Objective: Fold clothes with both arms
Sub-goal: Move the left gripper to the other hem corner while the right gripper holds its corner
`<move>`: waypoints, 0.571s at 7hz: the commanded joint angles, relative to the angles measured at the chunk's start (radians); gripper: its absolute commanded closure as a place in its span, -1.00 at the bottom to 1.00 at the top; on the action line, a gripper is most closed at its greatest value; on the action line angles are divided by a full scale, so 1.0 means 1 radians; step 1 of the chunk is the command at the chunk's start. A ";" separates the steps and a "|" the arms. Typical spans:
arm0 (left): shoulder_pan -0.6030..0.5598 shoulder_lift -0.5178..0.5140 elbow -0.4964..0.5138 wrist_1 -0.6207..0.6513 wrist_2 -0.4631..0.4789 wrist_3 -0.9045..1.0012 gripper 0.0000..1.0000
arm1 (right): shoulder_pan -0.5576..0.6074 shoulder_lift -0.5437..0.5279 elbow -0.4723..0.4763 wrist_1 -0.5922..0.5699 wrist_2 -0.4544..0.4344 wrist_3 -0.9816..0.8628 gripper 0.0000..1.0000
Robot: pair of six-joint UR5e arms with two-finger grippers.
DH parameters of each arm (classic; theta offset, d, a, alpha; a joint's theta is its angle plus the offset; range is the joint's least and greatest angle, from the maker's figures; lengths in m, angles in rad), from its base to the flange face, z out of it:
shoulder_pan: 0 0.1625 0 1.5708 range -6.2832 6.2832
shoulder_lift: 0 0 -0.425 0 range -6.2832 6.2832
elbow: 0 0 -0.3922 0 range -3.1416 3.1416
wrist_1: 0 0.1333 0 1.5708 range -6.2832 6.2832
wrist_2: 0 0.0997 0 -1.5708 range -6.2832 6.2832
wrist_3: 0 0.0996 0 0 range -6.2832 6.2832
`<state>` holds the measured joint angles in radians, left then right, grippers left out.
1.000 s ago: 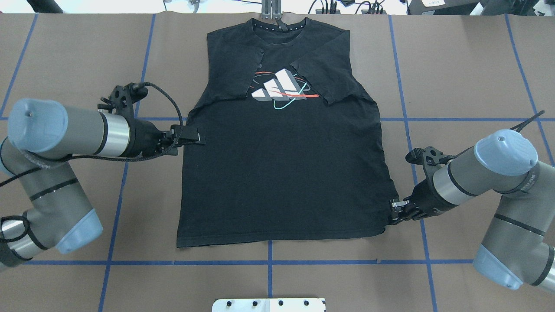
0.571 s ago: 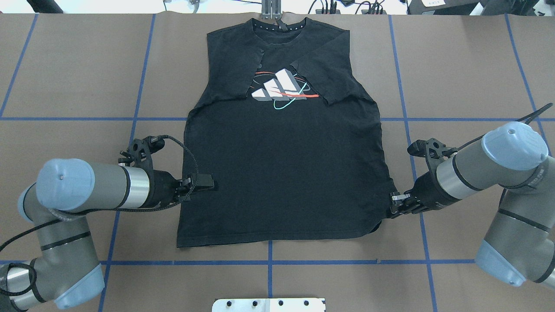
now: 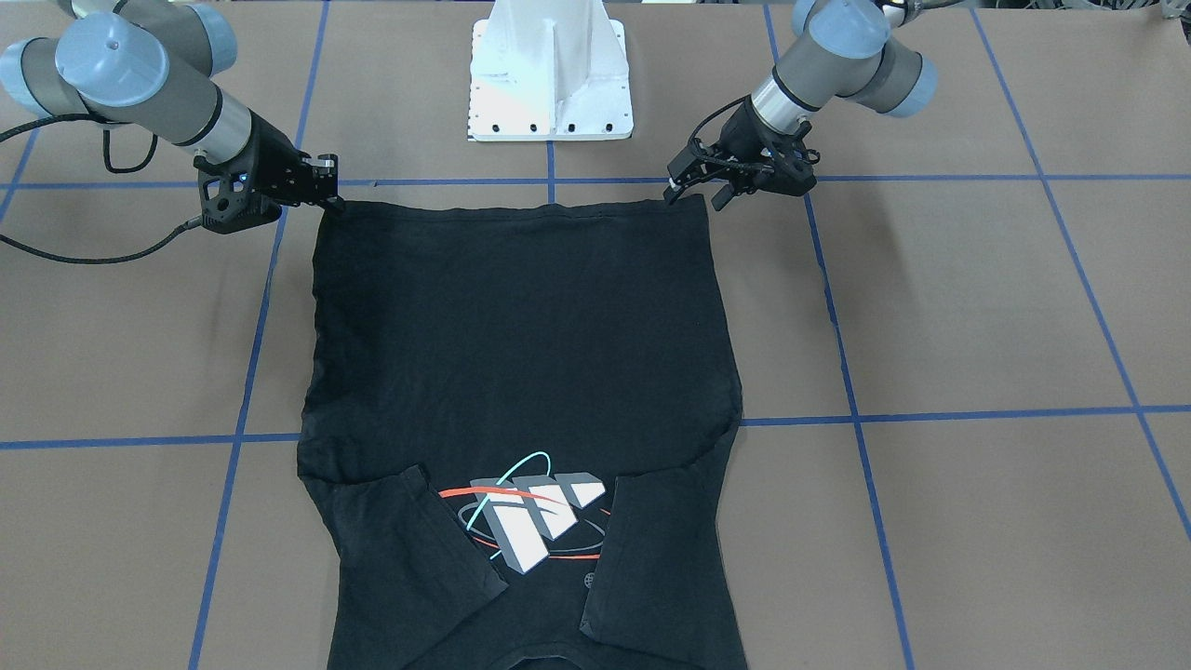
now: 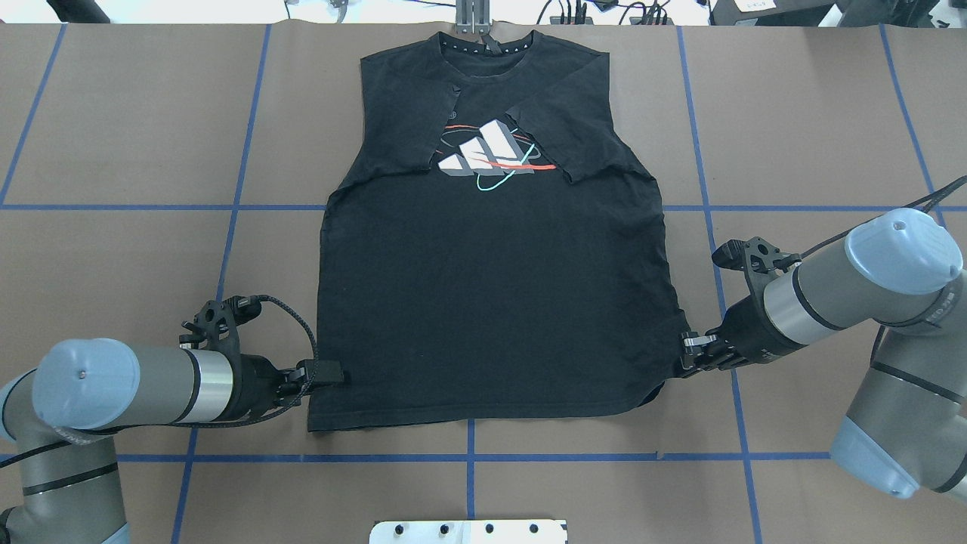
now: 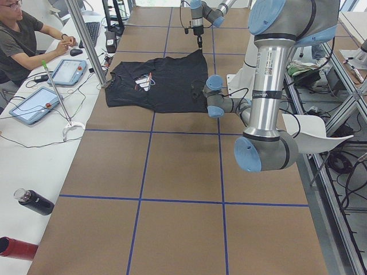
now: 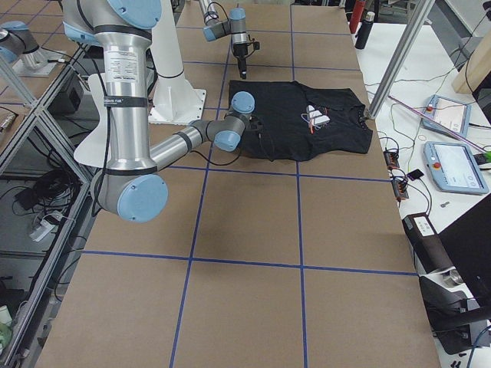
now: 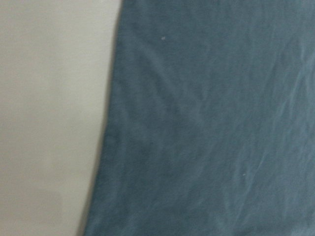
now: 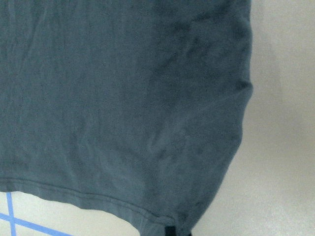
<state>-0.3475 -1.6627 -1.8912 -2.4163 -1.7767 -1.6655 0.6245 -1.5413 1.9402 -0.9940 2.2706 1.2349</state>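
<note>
Right gripper [image 4: 684,357] pinches one hem corner of the black, limp T-shirt [image 4: 491,302] while left gripper [image 4: 331,372], jaws apart, hovers near the other corner, likely the best hold.

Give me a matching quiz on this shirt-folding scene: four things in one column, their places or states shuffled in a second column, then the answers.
Column one:
1. left claw
2. right claw
3. sleeves
4. collar

Column two:
A. folded inward, overlapping the edges of the print
B. at the end of the shirt farthest from the robot
C. at the hem corner on the overhead view's left
D. at the hem corner on the overhead view's right

Pairs: 1-C, 2-D, 3-A, 4-B
</note>
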 commanded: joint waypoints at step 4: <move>0.038 0.006 -0.005 0.054 0.002 -0.002 -0.96 | 0.006 -0.008 0.022 0.000 0.006 -0.002 1.00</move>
<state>-0.3185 -1.6544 -1.8966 -2.3793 -1.7753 -1.6674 0.6300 -1.5462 1.9518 -0.9940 2.2756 1.2335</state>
